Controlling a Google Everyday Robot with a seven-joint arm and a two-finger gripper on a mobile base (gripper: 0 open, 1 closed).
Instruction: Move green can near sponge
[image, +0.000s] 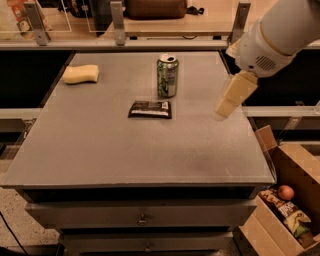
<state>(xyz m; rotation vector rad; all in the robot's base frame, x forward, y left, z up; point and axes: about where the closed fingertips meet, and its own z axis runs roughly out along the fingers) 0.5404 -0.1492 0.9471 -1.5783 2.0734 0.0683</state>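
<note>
gripper (231, 100): pale and blocky, up in the air over the right side of the table, tipped down and to the left, touching nothing
grip: wide open
arm (277, 35): big, white and round, reaching in from the top right corner
green can (167, 76): standing up near the back middle of the table, silver top up, well apart from the gripper and to its left
dark packet (150, 109): lying flat just in front of the green can
sponge (80, 74): pale yellow, lying near the back left corner, well apart from the green can
table (125, 150): grey and flat on top
drawers (142, 218): under the table top, at the front
cardboard box (300, 165): open, on the floor at the lower right, with a small red ball-shaped thing (285, 192) inside
</note>
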